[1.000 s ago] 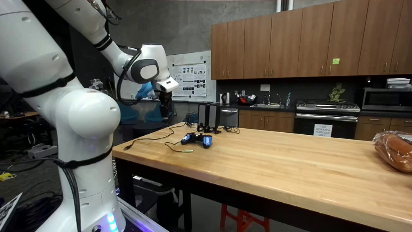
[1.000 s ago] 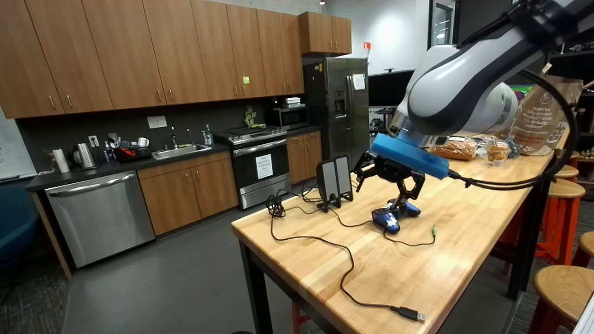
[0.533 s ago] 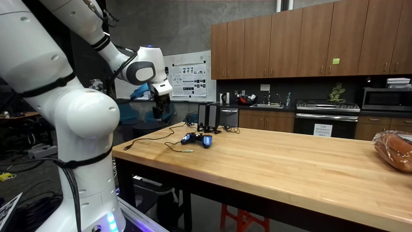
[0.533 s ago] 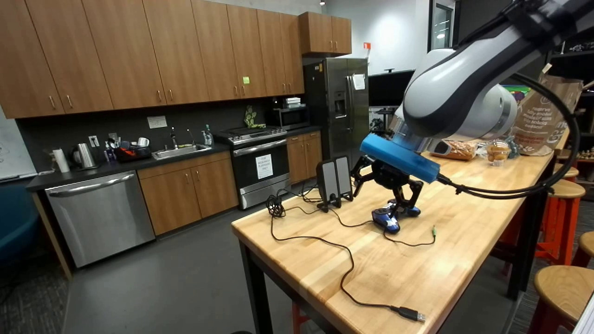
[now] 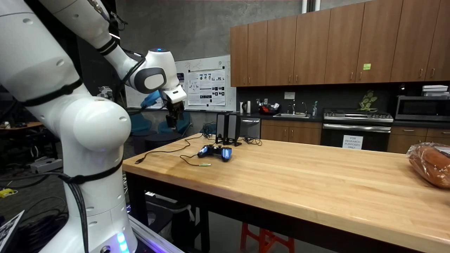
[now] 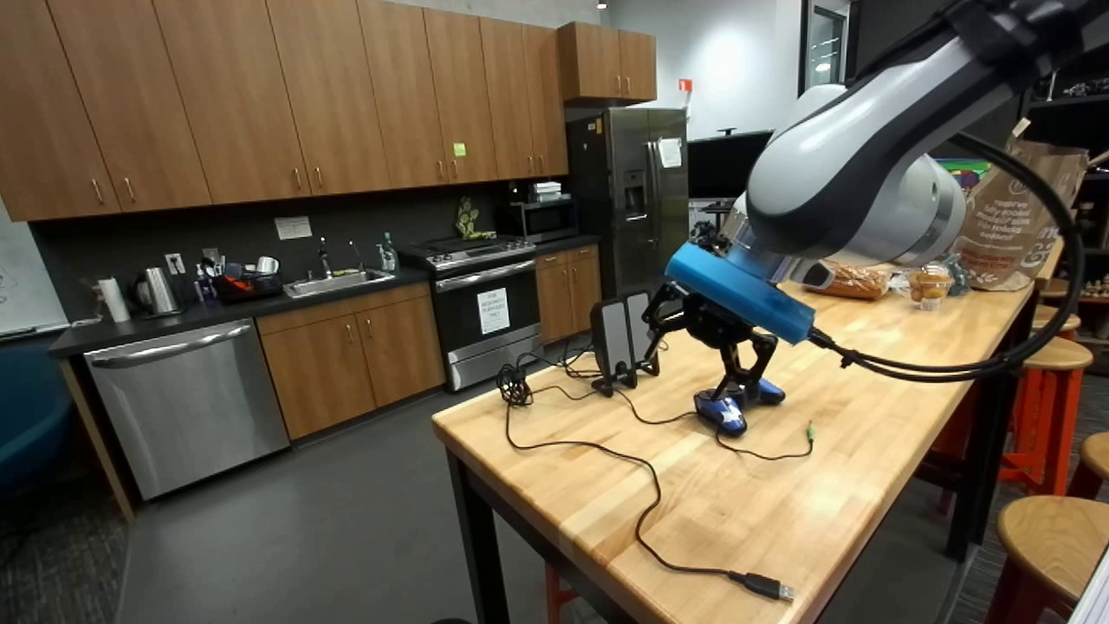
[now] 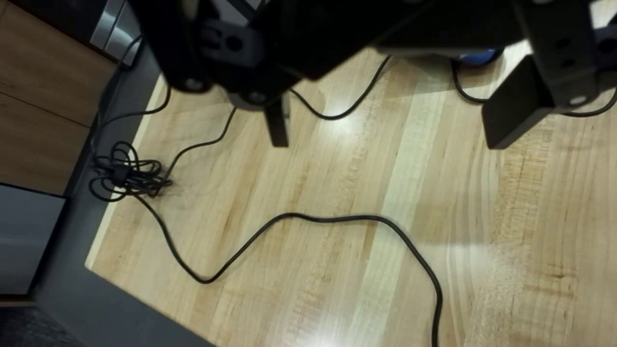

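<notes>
My gripper (image 7: 390, 140) is open and empty above the wooden table. Its two fingers stand wide apart in the wrist view, with bare wood and black cable seen between them. In the exterior views the gripper (image 6: 689, 379) (image 5: 173, 121) hangs tilted under the arm. A blue and black game controller (image 6: 719, 412) lies on the table; in one view a finger overlaps it, and I cannot tell if they touch. It also shows in an exterior view (image 5: 214, 151), and a blue bit of it shows in the wrist view (image 7: 477, 58), mostly hidden behind the gripper. Two grey-fronted black speakers (image 6: 613, 342) stand nearby.
A bundled cable (image 7: 127, 176) lies by the table corner. A long black cable ends in a USB plug (image 6: 762, 586); a thinner one ends in a green plug (image 6: 810, 431). Wrapped bread (image 5: 430, 163), a plastic cup of baked goods (image 6: 929, 284) and a paper bag (image 6: 1009, 230) stand farther along.
The arm and gripper have shifted left in both exterior views, and a little lower in the one showing the table end. The gripper stays open. The controller, speakers and cables have not moved.
</notes>
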Robot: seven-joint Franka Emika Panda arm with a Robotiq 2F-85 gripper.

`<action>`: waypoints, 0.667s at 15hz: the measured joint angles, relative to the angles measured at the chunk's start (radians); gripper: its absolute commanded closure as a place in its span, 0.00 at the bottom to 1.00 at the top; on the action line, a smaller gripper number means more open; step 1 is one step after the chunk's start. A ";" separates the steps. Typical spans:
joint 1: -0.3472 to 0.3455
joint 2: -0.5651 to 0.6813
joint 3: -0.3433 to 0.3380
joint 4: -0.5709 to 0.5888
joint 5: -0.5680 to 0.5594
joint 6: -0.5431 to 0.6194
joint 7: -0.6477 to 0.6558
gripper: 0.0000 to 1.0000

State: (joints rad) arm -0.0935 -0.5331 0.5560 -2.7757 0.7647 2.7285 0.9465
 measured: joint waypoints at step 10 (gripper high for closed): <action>-0.158 -0.004 0.163 0.000 -0.146 0.025 -0.145 0.00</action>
State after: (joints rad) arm -0.2519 -0.5374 0.7191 -2.7756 0.6186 2.7533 0.8019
